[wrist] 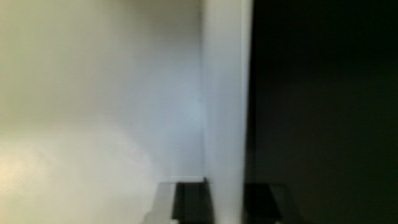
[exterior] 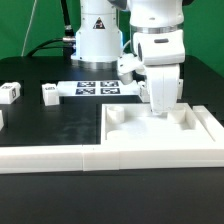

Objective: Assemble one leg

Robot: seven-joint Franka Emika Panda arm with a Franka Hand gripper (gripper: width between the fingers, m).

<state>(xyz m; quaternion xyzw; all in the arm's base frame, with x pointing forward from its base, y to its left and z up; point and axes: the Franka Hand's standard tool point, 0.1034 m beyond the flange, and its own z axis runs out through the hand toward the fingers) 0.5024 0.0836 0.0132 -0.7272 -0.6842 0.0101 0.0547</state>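
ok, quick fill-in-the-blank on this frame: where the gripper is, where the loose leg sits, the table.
1. The gripper is over the white panel, on the exterior view's ____ side.
2. The leg closest to the marker board lies on the exterior view's ____ of it.
3. The table surface is ____ in colour.

Missing words: right; left; black.

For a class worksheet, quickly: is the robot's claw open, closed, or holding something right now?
Claw: holding something; its fingers appear to straddle the raised rim of the large white square plastic panel.
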